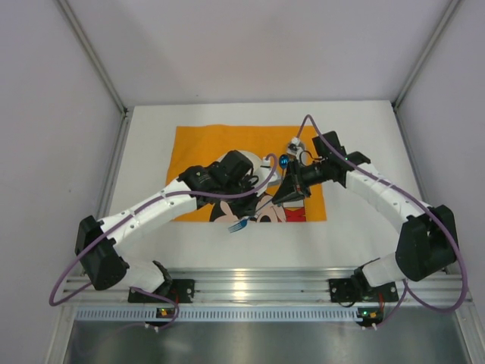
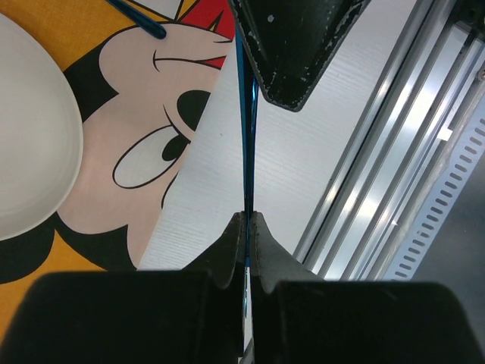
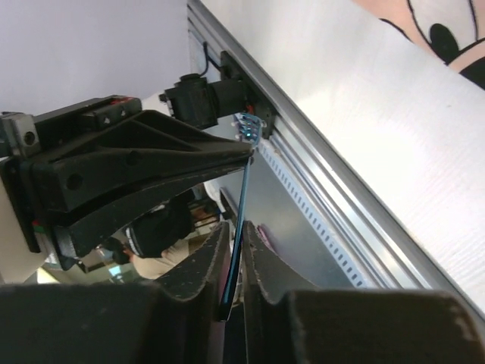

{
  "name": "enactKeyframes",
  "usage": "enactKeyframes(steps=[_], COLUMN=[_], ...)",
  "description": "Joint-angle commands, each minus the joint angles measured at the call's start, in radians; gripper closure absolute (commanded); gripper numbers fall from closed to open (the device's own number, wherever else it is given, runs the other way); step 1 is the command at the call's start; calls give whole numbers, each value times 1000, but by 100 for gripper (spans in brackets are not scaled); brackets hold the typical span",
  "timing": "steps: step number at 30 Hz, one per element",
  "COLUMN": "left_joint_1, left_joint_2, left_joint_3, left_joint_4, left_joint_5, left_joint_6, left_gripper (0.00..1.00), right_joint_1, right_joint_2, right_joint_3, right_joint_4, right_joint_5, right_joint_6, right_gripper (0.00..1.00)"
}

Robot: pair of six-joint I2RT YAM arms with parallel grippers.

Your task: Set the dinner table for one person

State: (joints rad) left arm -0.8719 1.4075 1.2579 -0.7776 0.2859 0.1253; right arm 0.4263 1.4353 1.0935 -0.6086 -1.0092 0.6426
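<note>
Two sets of fingers are on one blue fork point(image 2: 247, 152), which hangs in the air over the near edge of the orange mat point(image 1: 197, 144). So I judge the step in hand to be passing the fork from one arm to the other.

My left fingers point(image 2: 264, 244) are fully closed on the thin handle, seen edge-on. My right fingers point(image 3: 206, 262) are drawn narrow around the same handle further along, and both pads are still closing on it. The tines stick out just past the mat's near edge.

A white plate point(image 2: 38, 152) already lies on the mat, over the cartoon face. A second blue utensil point(image 2: 140, 21) lies flat on the mat beyond the face, too little in view to say what it is.

The white table point(image 1: 356, 235) lies under the mat and shows bare on every side of it. Its silver rail point(image 1: 250, 284) runs along the edge nearest the mat's near side, by my bases.

Next, I think only one hand should keep the fork. My left fingers need to let go without tugging, once the right grip is sure, because the handle is thin and could twist or slip between the pads. Then the left arm should back away from the mat so the right arm can swing the fork round and lay it flat on the mat beside the plate, clear of the other utensil.
</note>
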Motion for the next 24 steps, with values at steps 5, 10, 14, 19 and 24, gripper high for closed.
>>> enactKeyframes(steps=[5,10,14,19,24], left_joint_1=[-3,-3,-3,-3,-2], left_joint_2=[-7,-7,-13,5,16], left_joint_3=[24,32,34,60,106], left_joint_4=[41,17,53,113,156], left_joint_5=[15,-68,-212,-404,-475], left_joint_6=[2,30,60,93,21], left_gripper=[100,100,100,73,40], right_joint_1=[65,71,81,97,97], right_joint_2=[-4,-6,-21,-61,-78], right_joint_3=[-9,-7,-12,-30,-49], right_joint_4=[-8,-10,-13,-31,-31], right_joint_5=[4,9,0,11,56], right_joint_6=[-41,-49,-52,-60,-54], right_gripper=[100,100,100,100,100])
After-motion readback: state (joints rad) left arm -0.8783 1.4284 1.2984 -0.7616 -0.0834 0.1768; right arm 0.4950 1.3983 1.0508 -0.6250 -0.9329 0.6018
